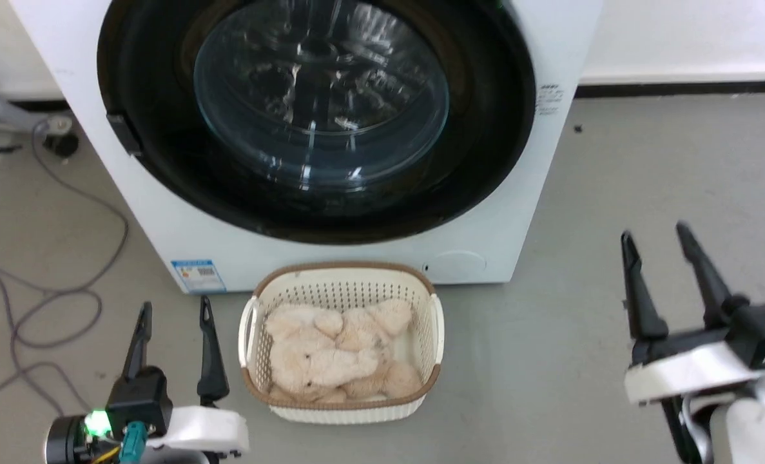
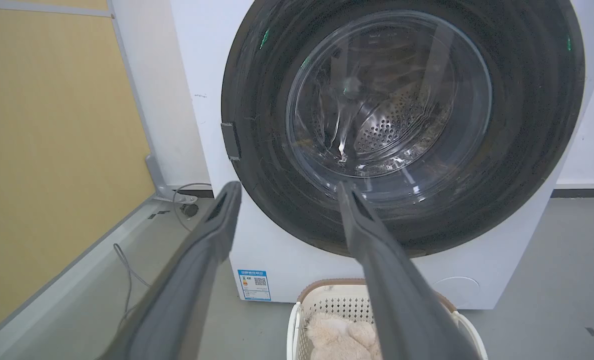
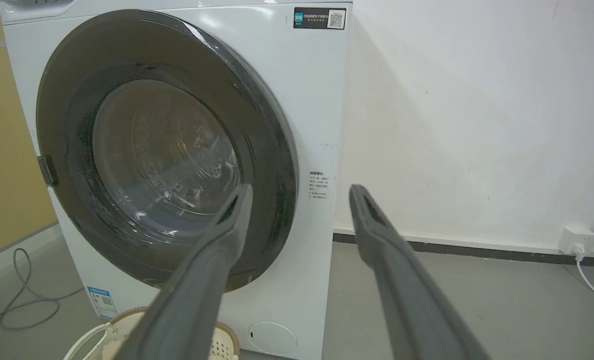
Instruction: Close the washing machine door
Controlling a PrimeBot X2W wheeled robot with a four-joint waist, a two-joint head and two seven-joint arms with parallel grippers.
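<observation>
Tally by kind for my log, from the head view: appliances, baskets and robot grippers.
Washing machine: 1
Laundry basket: 1, plush toys inside, number unclear
Grippers: 2, left gripper and right gripper, both open
Total: 4

The washing machine [image 1: 498,225] is white, the washing machine door [image 1: 479,129] glossy black. The perforated laundry basket [image 1: 343,293] is cream, brown-rimmed.
</observation>
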